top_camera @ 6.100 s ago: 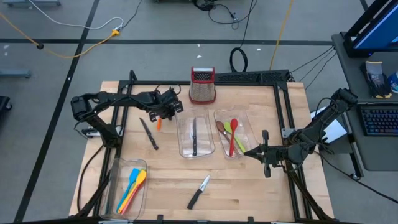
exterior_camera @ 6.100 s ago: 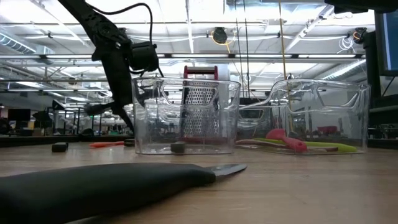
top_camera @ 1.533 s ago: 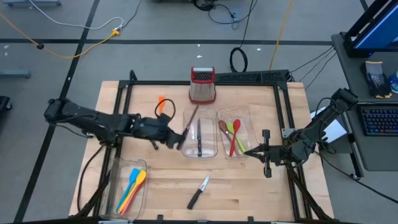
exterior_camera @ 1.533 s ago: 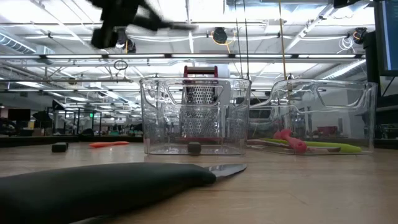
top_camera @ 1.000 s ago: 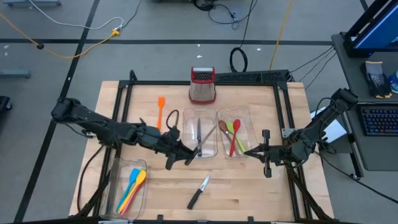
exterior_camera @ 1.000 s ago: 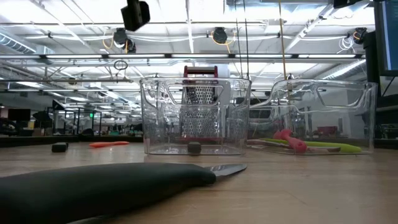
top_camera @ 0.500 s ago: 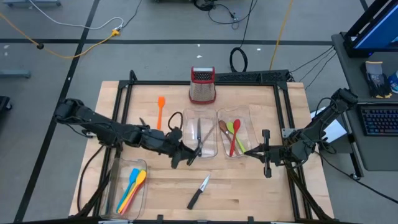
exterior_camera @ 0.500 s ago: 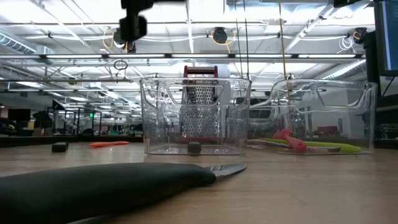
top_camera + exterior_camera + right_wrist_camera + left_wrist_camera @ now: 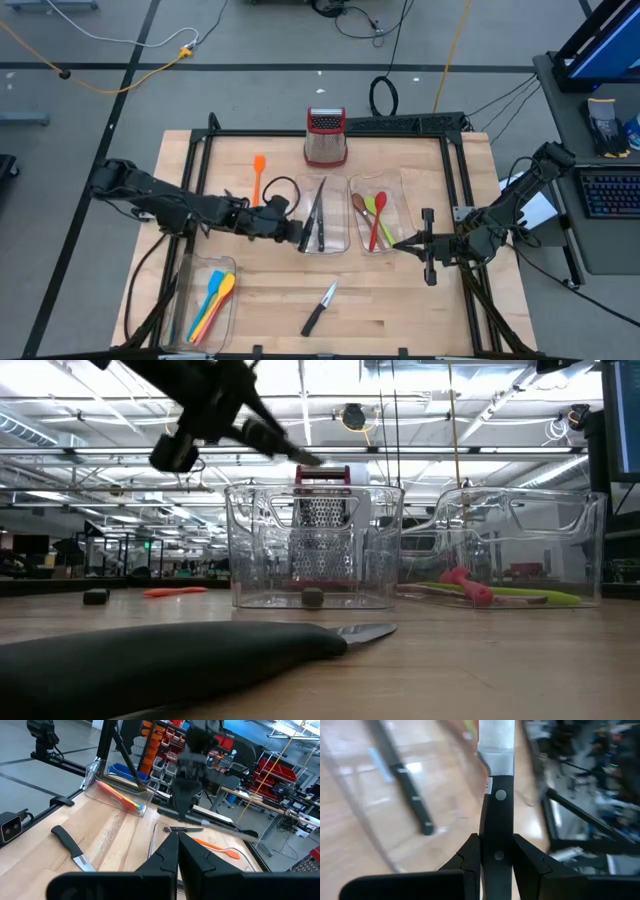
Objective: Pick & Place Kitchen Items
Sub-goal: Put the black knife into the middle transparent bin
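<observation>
Left gripper (image 9: 297, 230) clamped on knife (image 9: 313, 214) handle, blade slanting over middle tray (image 9: 343, 215) (one knife inside); held above its rim. Right gripper (image 9: 427, 247) shut, idle by table's right edge

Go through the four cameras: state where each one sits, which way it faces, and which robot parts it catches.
High view: overhead, straight down; both arms, left gripper holding a knife over the middle tray.
Low view: tabletop height, facing the room; left arm above.
Left wrist view: along its fingers clamping the knife.
Right wrist view: past the shut right gripper.
Shared: the held knife, in every view.
</observation>
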### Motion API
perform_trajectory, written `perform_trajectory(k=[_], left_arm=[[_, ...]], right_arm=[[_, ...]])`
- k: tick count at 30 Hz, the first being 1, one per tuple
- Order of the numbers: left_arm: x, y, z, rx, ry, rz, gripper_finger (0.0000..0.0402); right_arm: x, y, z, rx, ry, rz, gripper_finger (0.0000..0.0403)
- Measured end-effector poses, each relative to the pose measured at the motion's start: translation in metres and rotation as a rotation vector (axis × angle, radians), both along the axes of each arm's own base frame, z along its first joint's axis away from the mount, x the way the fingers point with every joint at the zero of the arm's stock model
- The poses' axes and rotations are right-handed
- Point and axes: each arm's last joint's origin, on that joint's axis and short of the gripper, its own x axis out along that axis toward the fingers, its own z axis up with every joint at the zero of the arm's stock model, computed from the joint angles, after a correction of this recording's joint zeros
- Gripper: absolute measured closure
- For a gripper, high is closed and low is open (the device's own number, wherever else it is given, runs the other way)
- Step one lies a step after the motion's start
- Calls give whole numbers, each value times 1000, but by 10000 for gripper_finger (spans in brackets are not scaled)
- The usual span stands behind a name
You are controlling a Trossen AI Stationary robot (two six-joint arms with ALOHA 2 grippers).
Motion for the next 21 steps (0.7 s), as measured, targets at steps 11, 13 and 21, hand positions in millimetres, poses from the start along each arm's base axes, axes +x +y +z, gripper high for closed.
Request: perform_trajectory(k=[11,13,21], left_arm=[[29,23,2,-2,141,8,335],[37,25,1,-4,190,-13,335],[49,33,-11,-39,447,38,335]], right_arm=[[0,0,-1,-7,8,-1,403],[0,0,-2,-13,15,-1,403],[0,0,-2,-16,20,1,403]])
